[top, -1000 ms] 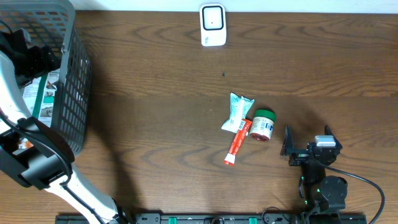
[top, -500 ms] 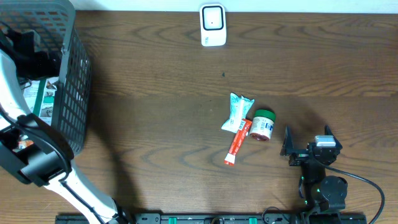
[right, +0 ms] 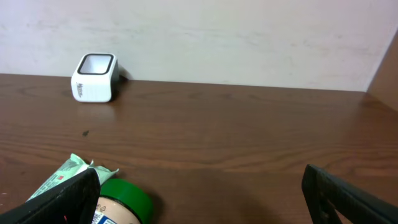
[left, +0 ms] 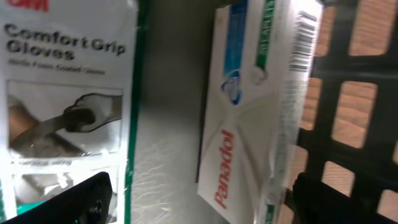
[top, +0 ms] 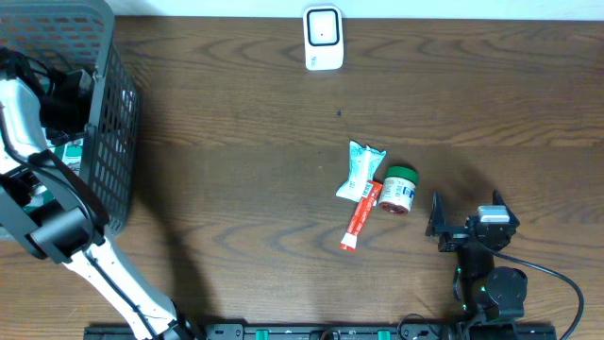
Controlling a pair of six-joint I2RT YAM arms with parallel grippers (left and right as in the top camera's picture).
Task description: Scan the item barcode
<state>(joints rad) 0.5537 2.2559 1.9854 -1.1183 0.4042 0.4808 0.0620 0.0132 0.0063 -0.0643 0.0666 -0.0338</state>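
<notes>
Since the left tool (left: 205,200) sank deeper into the basket (top: 113,132), wide open and empty, a box (left: 239,130) grasp nears. Right tool (right: 205,198) idles open, empty

A: Place type?
B: Mock shop checkout, set up on a bench. Small white box-shaped barcode scanner (top: 323,38) at far edge of dark wood-grain table (top: 236,189).
A: More retail cues?
B: Grey plastic mesh shopping basket (top: 109,132) at left, holding white Panadol carton (left: 249,124) with printed barcode and white-green Comfort Grip Gloves pack (left: 62,93). Loose on table: red-white tube (top: 360,219), green-lidded jar (top: 398,189), pale green sachet (top: 359,170).
A: Background?
B: Plain off-white wall (right: 217,37) right behind table.
</notes>
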